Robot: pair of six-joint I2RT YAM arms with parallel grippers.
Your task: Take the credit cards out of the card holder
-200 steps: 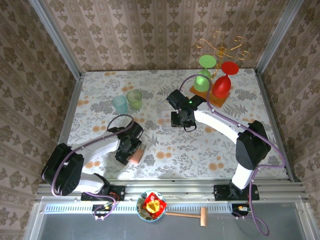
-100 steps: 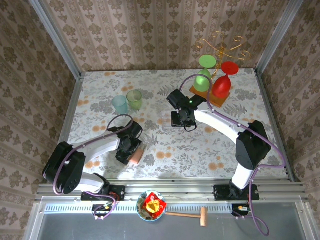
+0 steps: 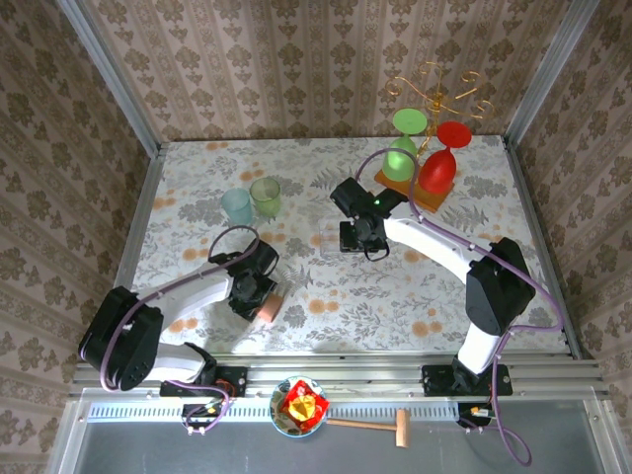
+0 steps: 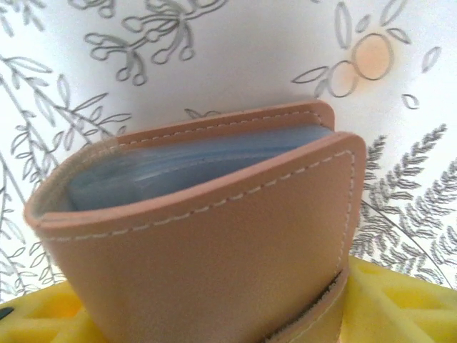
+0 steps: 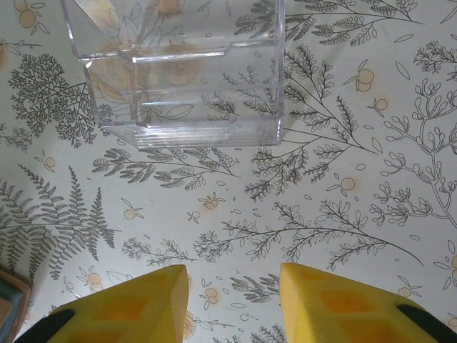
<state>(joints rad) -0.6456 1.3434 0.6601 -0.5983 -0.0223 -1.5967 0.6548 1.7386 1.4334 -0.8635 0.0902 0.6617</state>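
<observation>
Where the left pincer [image 3: 259,296] hangs low near the front of the bench [image 3: 326,286], the holder [image 4: 214,236] sits right at its tip.

Left wrist view: the holder is folded, with a salmon-brown flap facing the camera and stitched edges curving round at the left. Grey-blue pockets show in the slot between the two flaps. It stands between the yellow fingers [image 4: 400,304], one low on each side, with its lower part down in the gap. The jaws are partly apart, wide enough to take the holder's thickness. Whether they press on the leather I cannot tell. Whether cards sit in the pockets: cannot tell.

Overhead view: the holder shows as a pink tab just at the near-right of the left pincer, well apart from the two cups [image 3: 252,200].

The right pincer [image 5: 232,286] is mid-bench, well apart from the holder. Its fingers are spread with bare bench between them, nothing held. A clear box [image 5: 182,71] lies ahead of it, not touching.
</observation>
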